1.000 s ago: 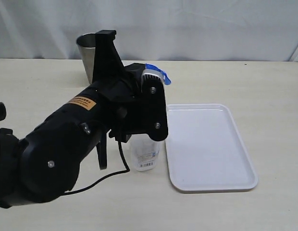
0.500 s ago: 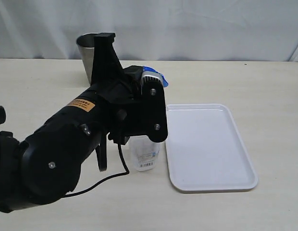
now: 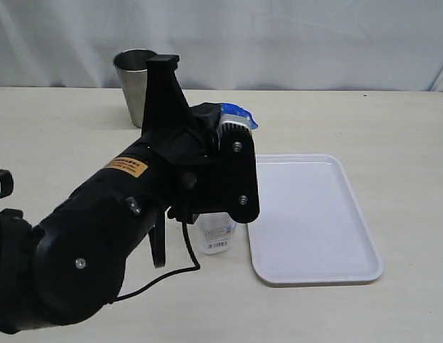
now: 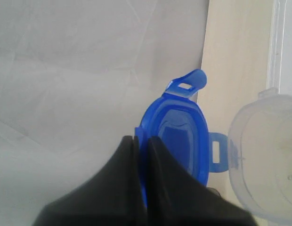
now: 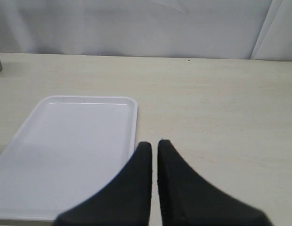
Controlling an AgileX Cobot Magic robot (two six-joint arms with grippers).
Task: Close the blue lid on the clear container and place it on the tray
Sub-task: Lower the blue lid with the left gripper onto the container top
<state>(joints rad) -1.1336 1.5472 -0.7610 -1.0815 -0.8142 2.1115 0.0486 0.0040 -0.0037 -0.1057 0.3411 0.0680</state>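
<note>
Currently, you are in the first stage of the task: the lid is in hand but is not seated on the container.

1. Left gripper (image 4: 141,141): the two fingers are clamped on one edge of the blue lid (image 4: 176,136). The lid is held on edge in the air, with its snap flaps free and spread. In the exterior view, only a corner of the lid shows above the black wrist housing.

2. Clear container (image 3: 216,232): it stands upright on the table (image 3: 393,121), just beside the left long edge of the tray (image 3: 314,214), not on it. Whether it touches the tray rim cannot be told. Its mouth is open; the left wrist view shows the bare rim next to the lid, and the two are apart.

3. Right gripper (image 5: 154,143): the fingers are drawn nearly together on nothing, and it hangs over the table near a corner of the tray.

4. Steel cup (image 3: 133,78): it stands at the back of the table and plays no part in this task.

Completed, judging from this layout: pickup of the lid.

Remaining: turn the lid flat, centre it over the mouth, press it down, secure the flaps, then lift the closed container onto the tray. Expect the alignment to be the demanding step, since the lid is gripped by one edge only and is tilted relative to the rim.
</note>
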